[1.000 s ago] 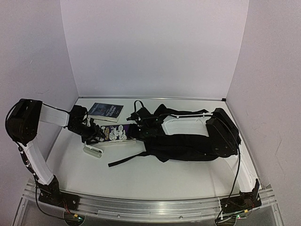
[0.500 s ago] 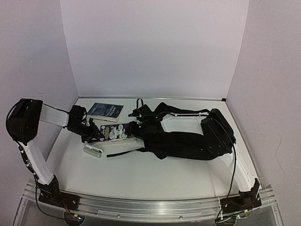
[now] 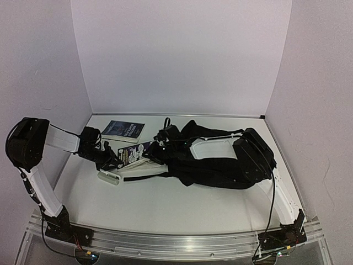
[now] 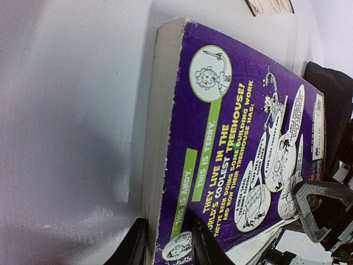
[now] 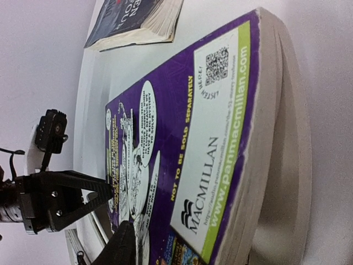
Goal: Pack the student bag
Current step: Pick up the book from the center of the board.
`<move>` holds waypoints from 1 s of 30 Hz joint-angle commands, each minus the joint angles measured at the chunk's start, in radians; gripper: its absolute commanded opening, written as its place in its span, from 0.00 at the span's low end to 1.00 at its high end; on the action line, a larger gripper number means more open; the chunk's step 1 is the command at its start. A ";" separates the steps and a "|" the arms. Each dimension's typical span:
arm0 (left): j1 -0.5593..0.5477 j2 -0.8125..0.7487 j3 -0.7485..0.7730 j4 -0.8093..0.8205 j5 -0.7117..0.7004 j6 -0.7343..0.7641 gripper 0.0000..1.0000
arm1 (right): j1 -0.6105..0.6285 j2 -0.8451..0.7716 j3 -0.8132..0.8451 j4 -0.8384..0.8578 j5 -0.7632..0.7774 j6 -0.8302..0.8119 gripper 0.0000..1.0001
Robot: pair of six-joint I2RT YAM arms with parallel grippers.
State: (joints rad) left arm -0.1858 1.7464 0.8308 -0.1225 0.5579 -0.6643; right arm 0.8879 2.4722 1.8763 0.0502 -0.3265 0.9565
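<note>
Left gripper [image 4: 168, 245] and right gripper [image 3: 159, 147] are at one purple book [image 4: 237, 143]; one dark book [image 3: 124, 130] apart.

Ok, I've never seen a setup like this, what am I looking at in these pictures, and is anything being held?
Two robot arms bolted to a table, each ending in a two-finger gripper. The wide picture looks down from above and behind; the two close-ups come from cameras on their wrists. On the table lie a black backpack, a dark book and a white object. The left gripper is open at one end of a purple paperback; the right gripper is at its other end, but whether it grips isn't clear.
</note>
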 commanded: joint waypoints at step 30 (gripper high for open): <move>-0.024 -0.663 0.216 -0.317 0.355 0.427 0.89 | 0.052 -0.730 -0.200 -0.309 -0.169 -0.582 0.00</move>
State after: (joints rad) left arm -0.2044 1.0801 0.9559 -0.3913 0.7107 -0.3310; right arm 0.9413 1.8499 1.6972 -0.1531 -0.4670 0.4872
